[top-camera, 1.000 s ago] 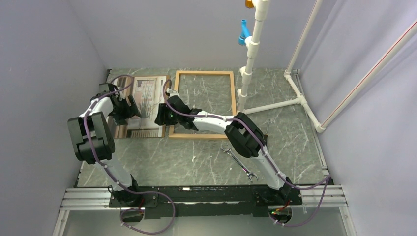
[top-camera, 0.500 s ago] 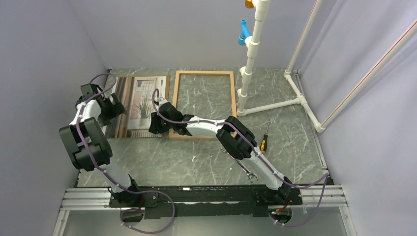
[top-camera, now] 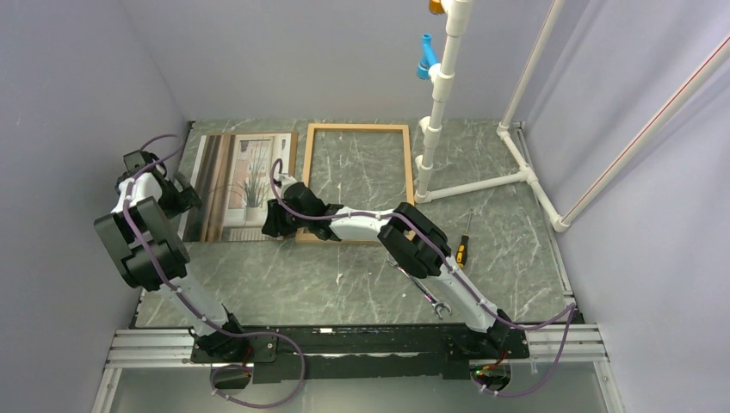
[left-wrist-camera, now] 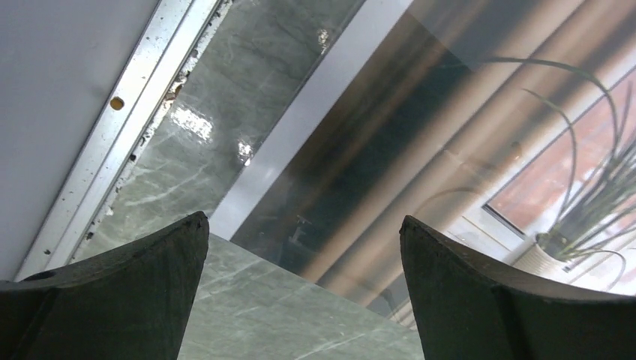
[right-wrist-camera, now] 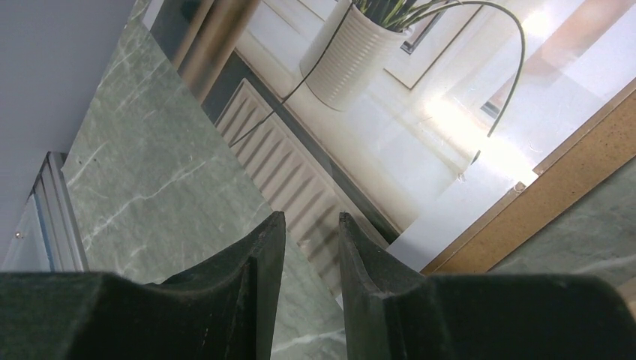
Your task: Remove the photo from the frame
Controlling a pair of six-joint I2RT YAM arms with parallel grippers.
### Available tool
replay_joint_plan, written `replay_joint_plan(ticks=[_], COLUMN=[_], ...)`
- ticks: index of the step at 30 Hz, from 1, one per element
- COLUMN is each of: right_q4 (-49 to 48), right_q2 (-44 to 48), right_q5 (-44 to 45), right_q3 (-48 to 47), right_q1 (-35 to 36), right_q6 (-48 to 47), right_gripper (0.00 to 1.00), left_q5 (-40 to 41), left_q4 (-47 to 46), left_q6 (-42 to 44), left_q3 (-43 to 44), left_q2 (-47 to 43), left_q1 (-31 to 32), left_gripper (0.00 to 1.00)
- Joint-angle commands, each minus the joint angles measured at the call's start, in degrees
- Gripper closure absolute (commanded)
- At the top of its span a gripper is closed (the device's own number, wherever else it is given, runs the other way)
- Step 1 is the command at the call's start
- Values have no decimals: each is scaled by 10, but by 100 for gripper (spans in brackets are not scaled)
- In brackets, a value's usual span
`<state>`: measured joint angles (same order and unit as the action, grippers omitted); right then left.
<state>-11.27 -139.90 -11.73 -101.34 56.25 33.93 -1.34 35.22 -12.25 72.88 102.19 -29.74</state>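
The photo (top-camera: 241,185), a print of a spiky plant by a window with brown curtain stripes, lies flat at the table's back left. The empty light wood frame (top-camera: 355,129) lies just to its right, with bare table inside it. My left gripper (top-camera: 176,196) is wide open at the photo's left edge. In the left wrist view (left-wrist-camera: 304,225) the photo's (left-wrist-camera: 465,135) corner shows between the jaws, untouched. My right gripper (top-camera: 274,219) hovers at the photo's near right corner. In the right wrist view (right-wrist-camera: 311,217) its jaws stand a narrow gap apart over the photo (right-wrist-camera: 390,112), holding nothing.
A brown board strip (right-wrist-camera: 555,187) runs along the photo's right edge. A wrench (top-camera: 419,288) and a screwdriver (top-camera: 463,245) lie at the near right. A white pipe stand (top-camera: 435,112) rises right of the frame. The left wall and a metal edge rail (left-wrist-camera: 127,127) are close to my left gripper.
My left gripper has drawn back to the left, off the photo, uncovering it. My right gripper has come down to the photo's near right corner.
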Motion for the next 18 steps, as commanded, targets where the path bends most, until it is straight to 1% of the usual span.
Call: replay_joint_plan(ticks=[1, 10, 18], right_q4=[27, 39, 33], right_q2=[16, 9, 19], right_q5=[-7, -35, -53], right_q3=[20, 15, 23], right_q1=[-9, -14, -13], right_q6=[-7, -13, -11], right_gripper=[65, 65, 66], left_q5=[11, -22, -85], left_q4=[21, 32, 33], left_q6=[29, 33, 45], left_q3=[29, 40, 42], left_q2=[24, 52, 79], left_q1=[-7, -41, -50], left_gripper=[1, 1, 0])
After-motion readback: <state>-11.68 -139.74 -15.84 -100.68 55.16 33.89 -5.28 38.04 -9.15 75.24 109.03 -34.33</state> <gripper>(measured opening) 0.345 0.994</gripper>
